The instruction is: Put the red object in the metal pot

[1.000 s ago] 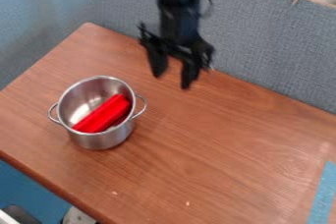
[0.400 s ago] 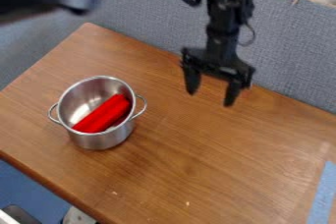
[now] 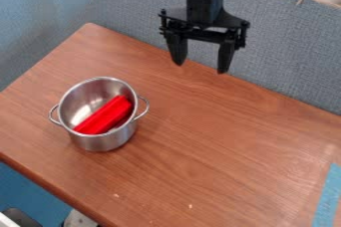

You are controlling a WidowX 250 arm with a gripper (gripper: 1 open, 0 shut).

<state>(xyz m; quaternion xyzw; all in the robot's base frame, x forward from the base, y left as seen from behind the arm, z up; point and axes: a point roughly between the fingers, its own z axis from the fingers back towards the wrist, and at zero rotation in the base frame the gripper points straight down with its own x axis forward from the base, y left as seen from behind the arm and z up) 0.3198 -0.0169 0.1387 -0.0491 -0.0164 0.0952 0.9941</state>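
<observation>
One view only, from above the front of a wooden table [image 3: 226,161]. The pot [image 3: 98,114] stands on the near-left part of the tabletop, upright, its two small handles showing at the left rim and the right rim. The red object [image 3: 106,116] lies inside it, slanted, one end low on the pot floor toward the front and the other resting up against the far-right wall, just under the rim. None of it reaches over the rim as far as can be seen, and nothing red lies on the table outside.

The gripper [image 3: 201,58] hangs above the far side of the table, to the upper right of the pot and well apart from it, in front of the grey partition [image 3: 80,2]. It points downward, its two dark fingers spread wide with clear background showing between them. It grasps nothing; the space between the fingers is bare.

As a judgement on progress: the placing looks done, since the red object already sits within the pot walls and the gripper is clear of both. What remains, if anything, seems to be only the arm pulling off to a rest pose. The one small doubt is the bar's tilt; leaning on the wall, it might settle a little, but it appears stable and contained.

The blue tape strip [image 3: 328,206] at right holds nothing relevant.
</observation>
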